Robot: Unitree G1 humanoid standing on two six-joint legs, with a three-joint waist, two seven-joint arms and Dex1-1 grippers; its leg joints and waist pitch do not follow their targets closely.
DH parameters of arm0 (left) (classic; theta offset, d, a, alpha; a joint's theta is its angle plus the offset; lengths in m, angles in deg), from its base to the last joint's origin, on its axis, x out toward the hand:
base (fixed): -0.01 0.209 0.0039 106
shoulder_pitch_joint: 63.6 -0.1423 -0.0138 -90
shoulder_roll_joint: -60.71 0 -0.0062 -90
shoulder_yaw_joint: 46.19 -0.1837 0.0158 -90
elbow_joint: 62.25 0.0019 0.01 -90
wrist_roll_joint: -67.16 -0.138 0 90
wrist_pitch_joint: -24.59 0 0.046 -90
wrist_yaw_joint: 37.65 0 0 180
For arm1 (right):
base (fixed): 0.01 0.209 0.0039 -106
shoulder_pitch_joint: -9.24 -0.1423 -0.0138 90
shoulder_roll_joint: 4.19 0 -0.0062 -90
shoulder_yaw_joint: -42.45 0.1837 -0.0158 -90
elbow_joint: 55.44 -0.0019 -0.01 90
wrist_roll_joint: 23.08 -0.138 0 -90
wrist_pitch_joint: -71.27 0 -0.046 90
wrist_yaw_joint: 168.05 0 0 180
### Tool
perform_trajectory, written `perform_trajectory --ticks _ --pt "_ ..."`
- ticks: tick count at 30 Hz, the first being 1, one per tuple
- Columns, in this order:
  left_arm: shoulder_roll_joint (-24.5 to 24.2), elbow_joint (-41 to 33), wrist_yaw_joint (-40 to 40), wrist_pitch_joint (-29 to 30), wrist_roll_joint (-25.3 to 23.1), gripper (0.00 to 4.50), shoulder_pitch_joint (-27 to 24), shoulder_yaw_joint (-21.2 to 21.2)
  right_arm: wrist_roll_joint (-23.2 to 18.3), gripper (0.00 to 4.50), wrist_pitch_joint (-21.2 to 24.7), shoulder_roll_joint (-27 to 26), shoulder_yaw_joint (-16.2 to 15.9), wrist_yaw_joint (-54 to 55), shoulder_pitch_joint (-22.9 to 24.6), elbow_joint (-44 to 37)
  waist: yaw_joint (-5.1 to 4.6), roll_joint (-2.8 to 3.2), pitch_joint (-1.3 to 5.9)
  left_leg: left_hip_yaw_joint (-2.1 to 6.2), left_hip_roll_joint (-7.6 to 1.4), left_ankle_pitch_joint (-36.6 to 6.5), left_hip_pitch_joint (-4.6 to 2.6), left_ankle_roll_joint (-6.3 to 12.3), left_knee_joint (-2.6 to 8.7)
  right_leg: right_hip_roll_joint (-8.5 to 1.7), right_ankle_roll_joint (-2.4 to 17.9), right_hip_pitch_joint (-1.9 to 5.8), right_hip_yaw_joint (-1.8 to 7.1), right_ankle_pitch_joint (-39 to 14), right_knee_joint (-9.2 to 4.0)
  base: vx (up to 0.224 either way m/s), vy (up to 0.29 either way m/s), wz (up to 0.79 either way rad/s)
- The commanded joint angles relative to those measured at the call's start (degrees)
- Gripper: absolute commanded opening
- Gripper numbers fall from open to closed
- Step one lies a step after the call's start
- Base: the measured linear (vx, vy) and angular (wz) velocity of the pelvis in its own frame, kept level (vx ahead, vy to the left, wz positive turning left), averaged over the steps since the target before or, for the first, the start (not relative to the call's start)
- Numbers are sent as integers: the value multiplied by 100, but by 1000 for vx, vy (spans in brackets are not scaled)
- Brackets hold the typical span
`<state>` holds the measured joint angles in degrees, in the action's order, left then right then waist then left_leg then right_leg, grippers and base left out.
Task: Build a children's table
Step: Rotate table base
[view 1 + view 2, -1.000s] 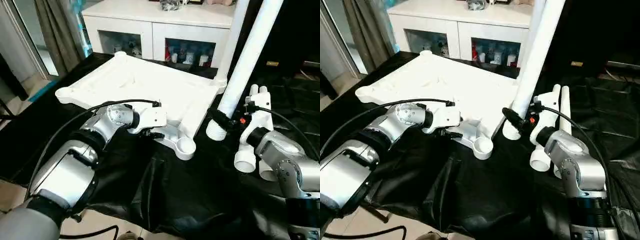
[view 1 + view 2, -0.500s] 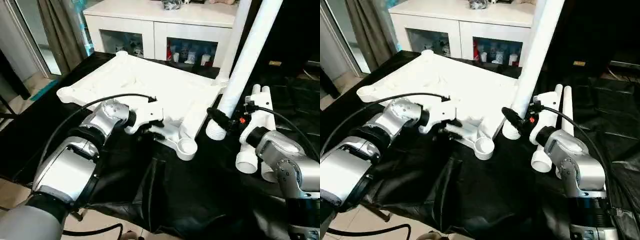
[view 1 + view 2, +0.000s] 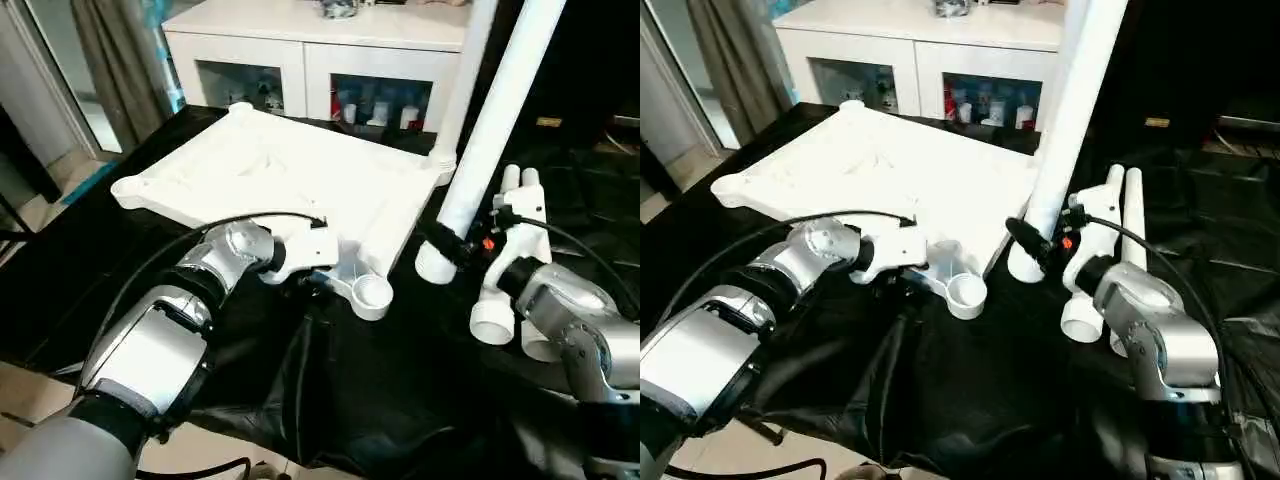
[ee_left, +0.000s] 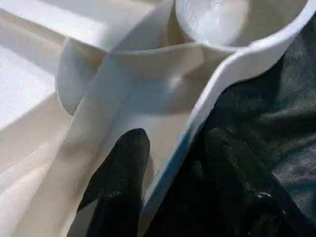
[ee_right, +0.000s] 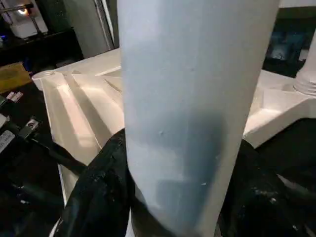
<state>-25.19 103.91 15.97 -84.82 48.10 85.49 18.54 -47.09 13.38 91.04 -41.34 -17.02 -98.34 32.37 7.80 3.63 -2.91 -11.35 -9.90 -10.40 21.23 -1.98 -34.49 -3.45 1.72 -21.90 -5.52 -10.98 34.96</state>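
Observation:
The white tabletop (image 3: 290, 165) lies upside down on the black cloth, its near corner socket (image 3: 372, 293) empty. My left gripper (image 3: 318, 280) is shut on the tabletop's near rim (image 4: 170, 163) just beside that socket (image 4: 232, 19), one finger (image 4: 126, 168) inside the rim and the other outside. My right gripper (image 3: 450, 245) is shut on a white table leg (image 3: 490, 130) that slants upward, its wide lower end (image 3: 433, 266) hanging right of the socket. The same leg (image 5: 187, 98) sits between my right fingers. Another leg (image 3: 462, 70) stands in the far right corner socket. Two more legs (image 3: 490, 318) lie on the cloth at right.
A white cabinet (image 3: 310, 40) with glass-fronted shelves stands behind the tabletop, and a curtain (image 3: 110, 60) hangs at far left. The black cloth (image 3: 400, 390) is rumpled in front. A black cable (image 3: 230, 222) loops over my left forearm.
My left gripper has slid right along the near rim, closer to the corner socket. The right gripper and its leg have hardly moved.

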Motion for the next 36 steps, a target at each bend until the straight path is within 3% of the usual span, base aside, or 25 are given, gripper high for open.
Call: perform_trajectory --ticks 1,5,6,7,8,10,11,12,14,15,17,20,24,26,27,29,31,32,34,36 --pt "-42 124 71 343 -155 184 -24 -79 16 188 61 50 -48 6 29 -247 -21 -52 422 237 -344 -860 -81 336 339 -615 834 304 345 -1255 -526 0 0 0" --pt "-158 194 888 1055 -265 158 80 -169 1 188 97 65 -136 -117 25 -248 -61 -85 407 243 -339 -813 -73 355 360 -631 779 304 344 -1465 -538 0 0 0" --pt "-168 197 1018 1122 -269 144 97 -176 -10 188 103 70 -152 -146 18 -250 -90 -195 400 225 -329 -791 -55 384 363 -625 760 315 344 -1464 -551 0 0 0" --pt "-172 195 1139 1154 -260 137 100 -171 -23 188 110 66 -162 -163 7 -247 -101 -141 399 233 -319 -726 -47 411 355 -639 788 321 341 -1468 -526 0 0 0" --pt "-172 194 1150 1165 -257 133 100 -169 -23 188 110 64 -165 -164 4 -245 -111 -128 399 229 -320 -709 -50 439 349 -643 798 312 341 -1479 -541 0 0 0" --pt "-206 160 1465 1405 -211 127 101 -115 4 188 79 21 -220 -179 -85 -139 -118 -202 402 219 -330 -619 -45 495 350 -631 842 305 342 -1399 -530 0 0 0" --pt "-228 132 1583 1567 -171 109 96 -70 29 188 52 -2 -234 -175 -137 -53 -119 -217 405 220 -330 -583 -41 507 349 -645 886 309 343 -1342 -509 0 0 0" --pt "-225 101 1644 1785 -85 109 90 19 53 188 26 -18 -246 -172 -173 20 -116 -191 404 219 -332 -580 -48 505 345 -655 908 300 347 -1346 -507 0 0 0" --pt "-188 59 1451 2136 21 99 73 143 98 188 -5 -19 -303 -194 -212 97 -128 -172 400 217 -345 -616 -61 485 347 -656 956 293 346 -1371 -513 0 0 0" --pt "-180 40 1373 2238 35 91 63 164 116 188 -17 -13 -330 -208 -220 113 -124 -224 389 219 -347 -621 -58 491 355 -661 983 296 345 -1376 -504 0 0 0" --pt "-197 -5 1001 2416 -32 83 -4 142 136 188 -25 -39 -359 -218 -258 135 -133 -225 376 216 -336 -661 -53 489 355 -658 952 294 344 -1495 -523 0 0 0" --pt "-183 -111 568 2789 43 79 -105 299 141 188 -25 -83 -381 -204 -325 173 -156 -251 347 225 -307 -749 -32 434 364 -662 756 320 322 -2024 -573 0 0 0" --pt "-49 -452 9 3193 495 67 -263 853 118 188 -30 -147 -394 -191 -331 229 -189 -258 327 236 -295 -843 -40 390 374 -652 566 294 297 -2461 -653 0 0 0" --pt "-4 -719 -106 3160 633 60 -412 1002 113 188 -22 -181 -395 -184 -322 244 -202 -327 346 234 -302 -814 -40 397 376 -653 608 301 298 -2374 -628 0 0 0" --pt "5 -835 -139 3092 653 56 -486 1024 127 188 -31 -190 -402 -182 -320 255 -203 -299 346 232 -311 -828 -49 426 375 -652 649 272 304 -2293 -633 0 0 0" --pt "32 -1280 -10 2492 735 52 -877 1036 161 188 -57 -213 -434 -189 -343 315 -201 -348 354 228 -345 -830 -63 457 383 -657 735 251 332 -2069 -608 0 0 0" --pt "41 -1527 64 2185 763 28 -1097 1007 172 188 -62 -224 -452 -201 -378 356 -183 -314 380 218 -359 -780 -85 453 381 -644 788 227 355 -1767 -576 0 0 0" --pt "45 -1624 83 2062 769 28 -1183 990 178 188 -67 -226 -460 -208 -395 377 -199 -362 380 235 -387 -729 -42 468 397 -654 843 258 362 -1484 -524 0 0 0" --pt "106 -1934 96 1885 879 5 -1441 1029 197 188 -89 -224 -497 -241 -460 455 -178 -371 379 212 -401 -827 -101 416 396 -666 923 214 369 -1436 -528 0 0 0" --pt "139 -2093 19 1770 932 5 -1559 1084 203 188 -106 -220 -519 -263 -482 483 -156 -376 369 208 -382 -852 -87 386 396 -672 867 231 367 -1579 -539 0 0 0"
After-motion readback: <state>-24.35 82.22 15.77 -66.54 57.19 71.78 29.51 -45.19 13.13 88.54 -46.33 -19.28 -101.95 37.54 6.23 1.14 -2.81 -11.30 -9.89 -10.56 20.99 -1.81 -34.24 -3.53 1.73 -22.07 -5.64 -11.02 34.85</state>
